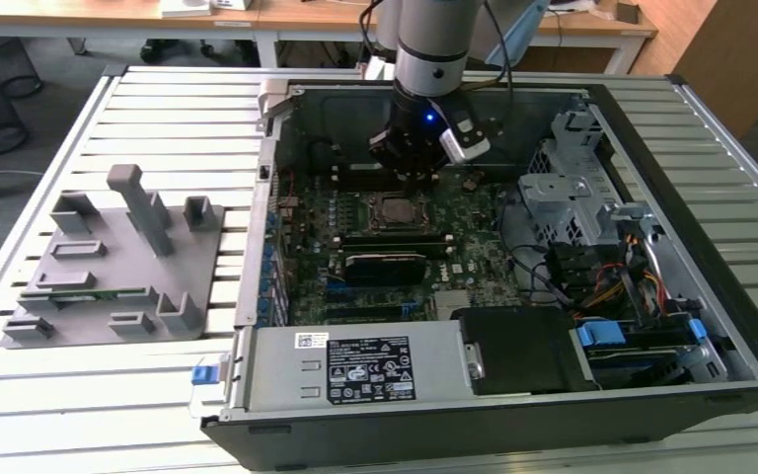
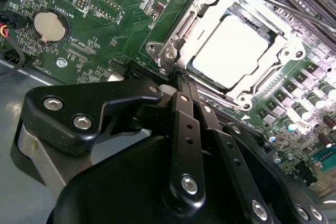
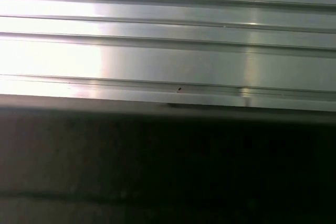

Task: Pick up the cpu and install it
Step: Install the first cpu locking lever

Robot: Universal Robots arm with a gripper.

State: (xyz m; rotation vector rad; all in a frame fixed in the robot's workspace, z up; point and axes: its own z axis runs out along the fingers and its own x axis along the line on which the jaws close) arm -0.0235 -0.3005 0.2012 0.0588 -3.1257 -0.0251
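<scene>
The cpu [image 2: 231, 51], a flat square chip with a silvery top, lies in the metal-framed socket [image 2: 170, 53] on the green motherboard [image 2: 105, 30]. In the exterior view the cpu [image 1: 398, 210] sits mid-board inside the open computer case [image 1: 695, 257]. My gripper [image 1: 415, 180] hangs just above the socket's far edge. In the second wrist view my gripper [image 2: 181, 80] has its black fingers [image 2: 178, 129] brought together at the tips beside the socket frame, shut with nothing between them.
A grey plastic fixture tray [image 1: 115, 262] lies on the slatted table [image 1: 169, 99] at the exterior view's left. Long black RAM sticks [image 1: 386, 240] and a graphics card sit just below the socket. A drive cage [image 1: 564, 188], cables and the power supply [image 1: 352, 367] crowd the case.
</scene>
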